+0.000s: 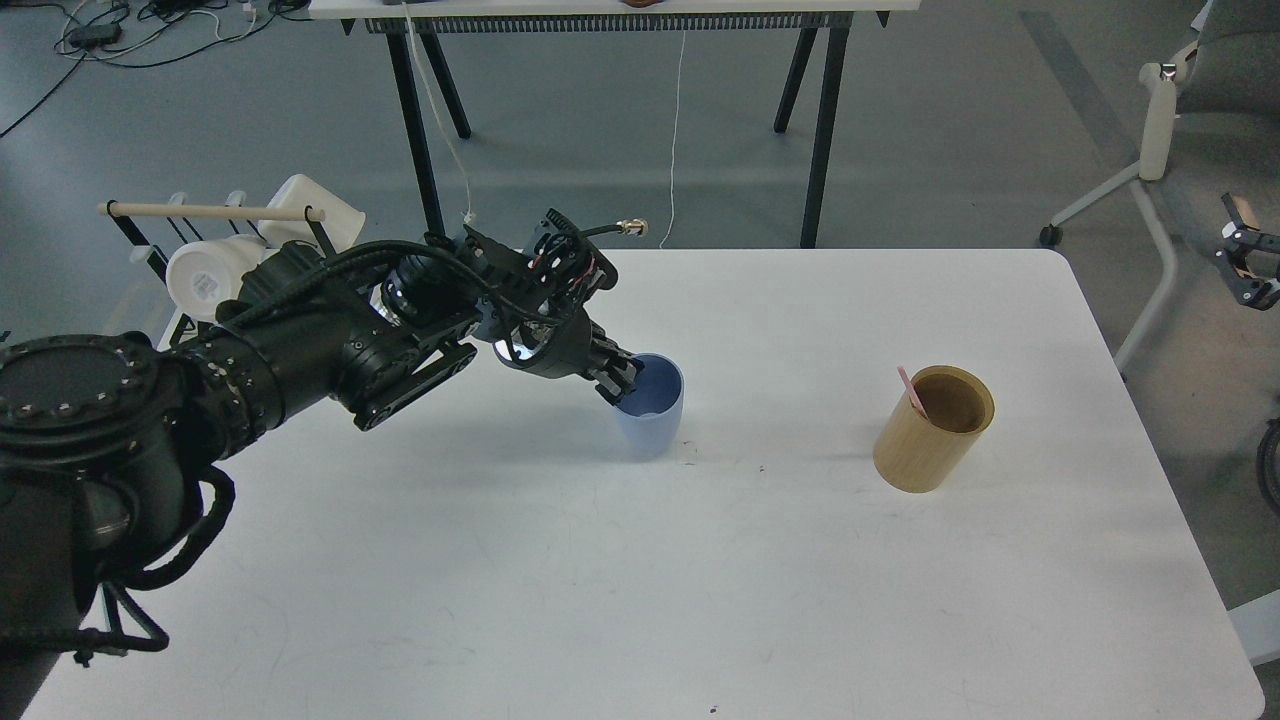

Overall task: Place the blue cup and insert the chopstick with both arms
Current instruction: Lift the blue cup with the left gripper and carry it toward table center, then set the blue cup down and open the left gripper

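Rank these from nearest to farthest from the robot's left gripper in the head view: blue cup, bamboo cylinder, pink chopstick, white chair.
1. blue cup, pinched at its rim by the left gripper.
2. chopstick, standing against the cylinder's left inner wall.
3. bamboo cylinder, on the table's right side; nearly level with the chopstick.
4. white chair, far right, off the table.

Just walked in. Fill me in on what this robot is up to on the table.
The left gripper is pinching the near rim of the blue cup, one finger inside, and the cup stands upright near the middle of the white table. The pinkish chopstick leans inside the tan bamboo cylinder to the right, untouched. The right gripper is off beyond the table's right edge, holding nothing visible. So the cup is about placed; the chopstick step has not begun.
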You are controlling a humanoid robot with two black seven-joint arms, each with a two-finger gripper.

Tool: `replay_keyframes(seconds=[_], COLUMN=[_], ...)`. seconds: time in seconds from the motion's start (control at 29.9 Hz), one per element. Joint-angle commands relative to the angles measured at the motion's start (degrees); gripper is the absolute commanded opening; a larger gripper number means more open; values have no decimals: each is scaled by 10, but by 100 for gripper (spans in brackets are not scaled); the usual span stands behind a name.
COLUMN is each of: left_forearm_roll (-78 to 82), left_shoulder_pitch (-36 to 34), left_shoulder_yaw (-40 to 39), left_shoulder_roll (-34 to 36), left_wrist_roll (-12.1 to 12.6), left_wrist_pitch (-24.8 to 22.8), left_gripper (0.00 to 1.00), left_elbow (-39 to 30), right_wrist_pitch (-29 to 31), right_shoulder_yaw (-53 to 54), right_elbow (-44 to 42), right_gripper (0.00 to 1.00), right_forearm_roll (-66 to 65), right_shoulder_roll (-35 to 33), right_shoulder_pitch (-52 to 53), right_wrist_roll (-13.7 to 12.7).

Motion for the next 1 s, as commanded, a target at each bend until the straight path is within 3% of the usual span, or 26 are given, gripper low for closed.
replay_keyframes(seconds=[0.0,0.23,0.4,0.67,0.8,0.9,0.97], left_forearm_roll=[0,-6,-9,-53,-93,-139,-198], left_shoulder_pitch=[0,13,18,20,19,17,19], left_shoulder_yaw=[0,-2,-5,-9,-29,-39,-68], left_shoulder_roll=[-3,0,3,13,24,43,62], left_wrist_roll=[0,0,0,0,0,0,0], left_wrist_pitch=[0,-3,-4,-26,-30,-42,-42], left_gripper=[0,10,23,53,84,95,96], left_elbow=[3,3,3,0,0,0,-1], right_wrist_pitch=[0,0,0,0,0,0,0], right_shoulder_yaw=[1,-1,-4,-6,-8,-13,-18], right_elbow=[-1,0,11,23,31,58,85], right_gripper=[99,99,99,99,99,99,99], right_forearm_roll=[0,0,-1,-4,-30,-123,-220], right_shoulder_roll=[1,4,5,8,3,-2,-15], right_shoulder_pitch=[0,0,0,2,3,5,10], right_wrist_roll=[0,0,0,0,0,0,0])
